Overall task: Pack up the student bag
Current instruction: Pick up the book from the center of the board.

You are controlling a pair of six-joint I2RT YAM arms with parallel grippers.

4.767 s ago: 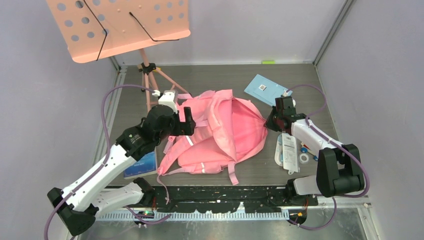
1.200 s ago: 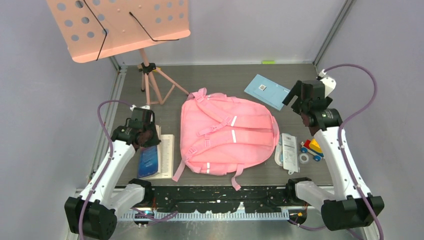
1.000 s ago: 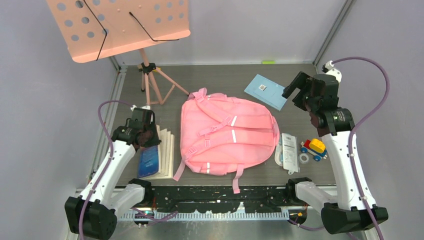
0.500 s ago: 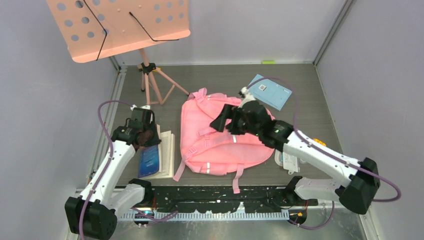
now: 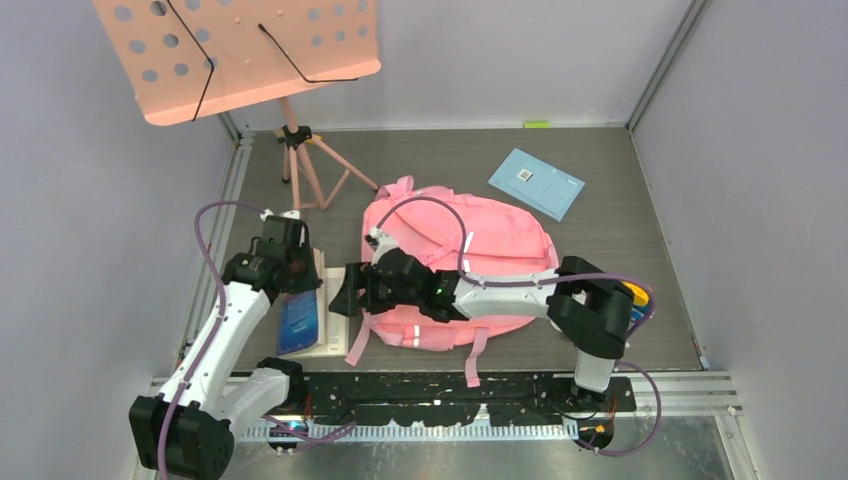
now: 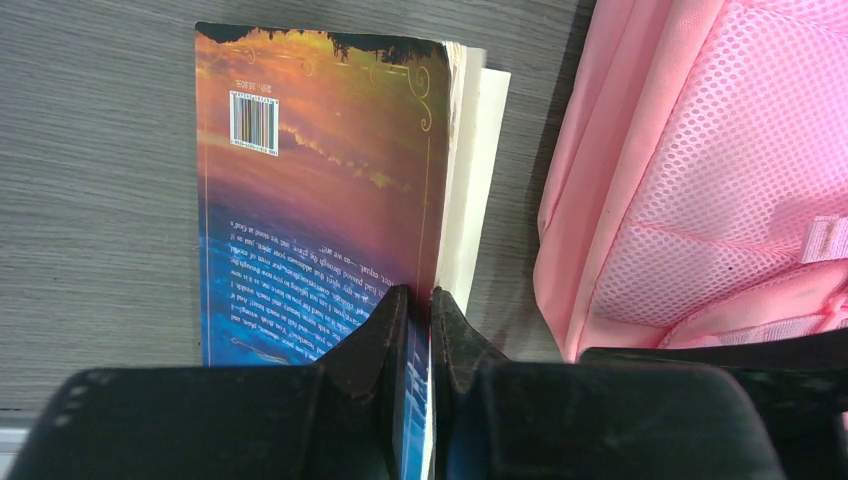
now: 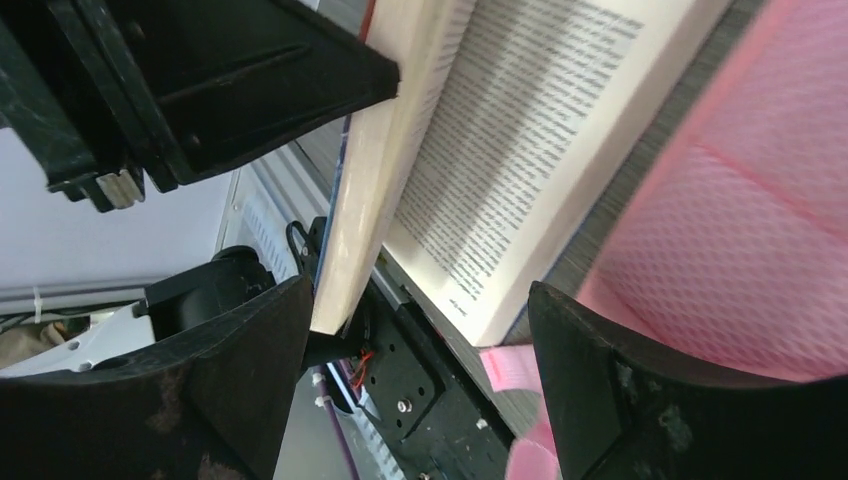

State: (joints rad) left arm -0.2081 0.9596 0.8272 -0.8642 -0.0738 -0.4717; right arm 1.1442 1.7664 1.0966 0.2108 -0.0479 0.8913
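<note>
The student bag (image 5: pixel 470 262), a big pink backpack, lies strap side up in the middle of the table. Left of it lies a book (image 5: pixel 298 322) with a blue cover, partly open. My left gripper (image 5: pixel 298 285) is shut on the raised blue cover (image 6: pixel 320 200), its fingers (image 6: pixel 388 330) pinching the cover's edge. My right arm stretches leftward across the bag. Its gripper (image 5: pixel 338 300) is open at the book's right edge. In the right wrist view the printed pages (image 7: pixel 520 150) lie between and beyond the wide jaws (image 7: pixel 420 385), with the pink bag (image 7: pixel 740 230) at the right.
A salmon-pink music stand (image 5: pixel 240 50) on a tripod (image 5: pixel 305 170) stands at the back left. A light blue booklet (image 5: pixel 536 183) lies behind the bag on the right. A small toy (image 5: pixel 634 292) shows partly behind my right arm's base.
My right arm has swung from the back right, across the bag, to the book on the left, its jaws now wide open. The left arm has come down and closed on the cover.
</note>
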